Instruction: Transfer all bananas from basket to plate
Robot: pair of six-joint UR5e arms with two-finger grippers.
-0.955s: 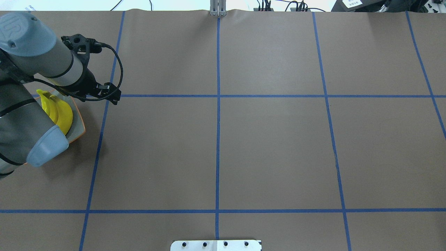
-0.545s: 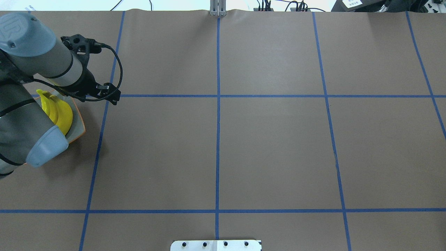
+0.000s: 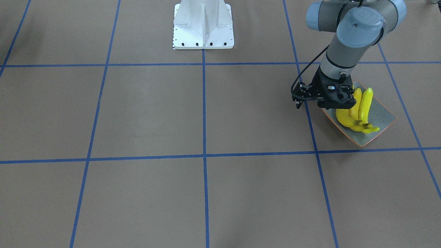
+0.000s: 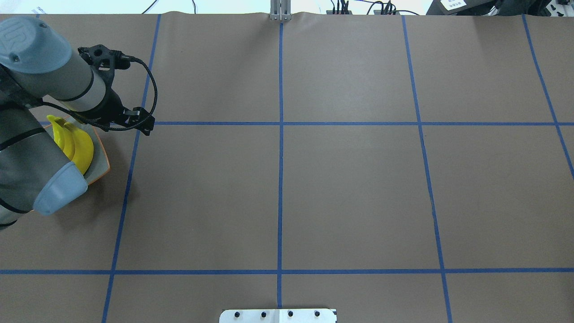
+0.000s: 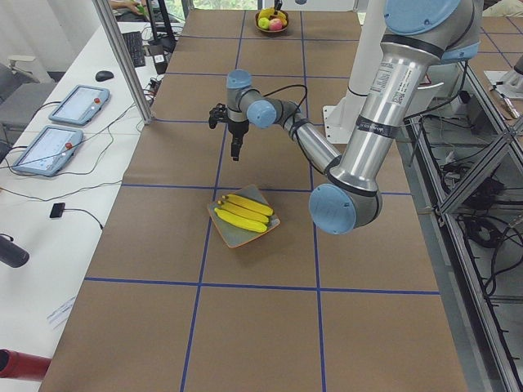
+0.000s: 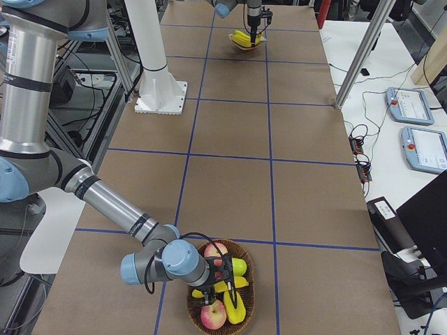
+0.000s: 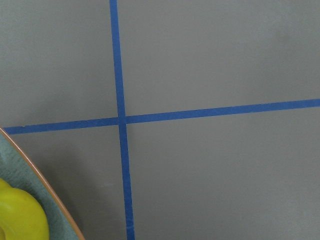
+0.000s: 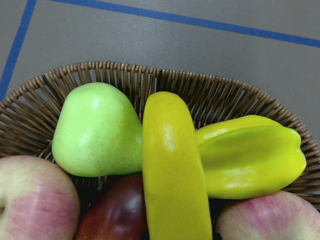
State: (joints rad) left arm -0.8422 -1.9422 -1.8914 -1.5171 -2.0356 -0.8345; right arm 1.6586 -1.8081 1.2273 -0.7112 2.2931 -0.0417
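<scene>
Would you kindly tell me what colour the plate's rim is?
The plate has a thin orange-brown rim, clearest in the exterior front-facing view.

Logo letters ending in "R" on left arm's blue joint cap (image 4: 27,45), white label (image 4: 453,3) at far edge illegible

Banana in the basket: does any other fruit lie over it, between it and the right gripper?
Nothing visible does. The banana lies on top of the pile in the basket, with the pear and the starfruit beside it, not over it.
</scene>
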